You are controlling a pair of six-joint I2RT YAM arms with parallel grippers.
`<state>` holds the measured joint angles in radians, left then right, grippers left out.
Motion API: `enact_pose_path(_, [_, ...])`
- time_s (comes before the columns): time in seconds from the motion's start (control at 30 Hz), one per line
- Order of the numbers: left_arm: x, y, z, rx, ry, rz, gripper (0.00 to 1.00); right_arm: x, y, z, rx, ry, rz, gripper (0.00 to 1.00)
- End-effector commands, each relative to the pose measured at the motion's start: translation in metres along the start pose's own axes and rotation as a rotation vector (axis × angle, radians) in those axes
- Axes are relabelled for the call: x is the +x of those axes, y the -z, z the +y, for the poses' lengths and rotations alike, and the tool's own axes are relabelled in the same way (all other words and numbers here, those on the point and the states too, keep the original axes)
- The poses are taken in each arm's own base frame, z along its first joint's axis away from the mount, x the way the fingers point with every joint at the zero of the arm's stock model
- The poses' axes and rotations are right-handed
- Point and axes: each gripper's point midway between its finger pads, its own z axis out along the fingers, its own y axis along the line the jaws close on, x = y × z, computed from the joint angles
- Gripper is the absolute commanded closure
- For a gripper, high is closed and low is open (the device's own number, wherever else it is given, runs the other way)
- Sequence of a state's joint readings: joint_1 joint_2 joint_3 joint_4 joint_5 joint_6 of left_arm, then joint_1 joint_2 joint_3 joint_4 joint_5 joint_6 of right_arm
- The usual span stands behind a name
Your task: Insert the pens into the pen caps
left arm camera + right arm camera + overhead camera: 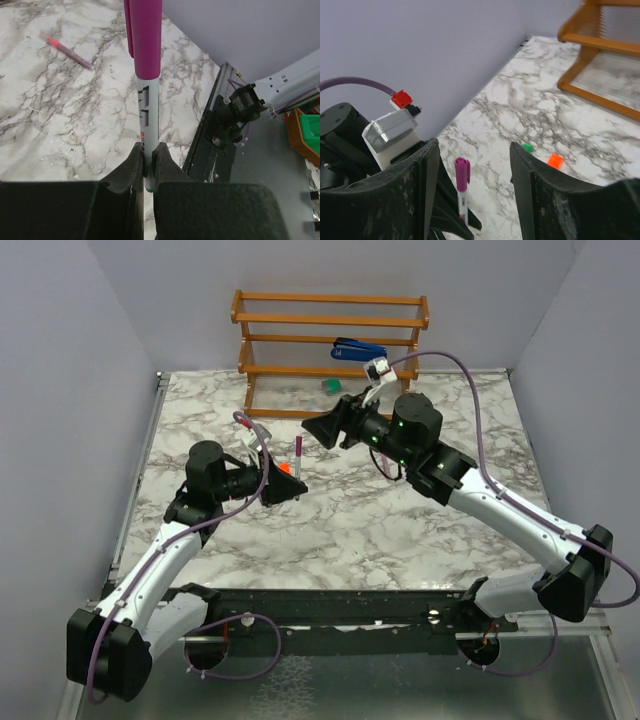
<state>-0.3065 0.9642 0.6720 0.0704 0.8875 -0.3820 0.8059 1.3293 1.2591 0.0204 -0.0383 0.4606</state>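
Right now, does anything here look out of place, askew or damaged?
Nothing looks damaged or spilled. The left hand holds a magenta-capped pen upright. A thin pink pen lies loose on the marble table, and a green cap and an orange cap lie loose there too.

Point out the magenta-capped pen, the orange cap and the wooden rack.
magenta-capped pen (148, 107): left wrist view, white barrel.
orange cap (554, 160): right wrist view, its middle.
wooden rack (330, 298): top external view, top rail.
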Motion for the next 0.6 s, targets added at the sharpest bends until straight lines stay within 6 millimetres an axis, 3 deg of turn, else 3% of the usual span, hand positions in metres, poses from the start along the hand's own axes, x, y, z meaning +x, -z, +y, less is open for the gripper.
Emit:
enact_pose_path(0.0, [-0.004, 0.001, -0.028, 0.123, -0.067, 0.003, 1.00, -0.008, -0.021, 0.034, -0.176, 0.048, -0.015, 0.39])
enact_pose_path(0.23, [-0.005, -0.007, -0.028, 0.134, -0.074, 0.020, 1.00, 0.012, -0.036, 0.037, -0.223, 0.020, 0.049, 0.40])
enact_pose_path(0.57, [-0.009, -0.012, -0.018, 0.095, -0.079, 0.010, 1.00, 0.031, -0.035, 0.036, -0.240, -0.008, 0.106, 0.48])
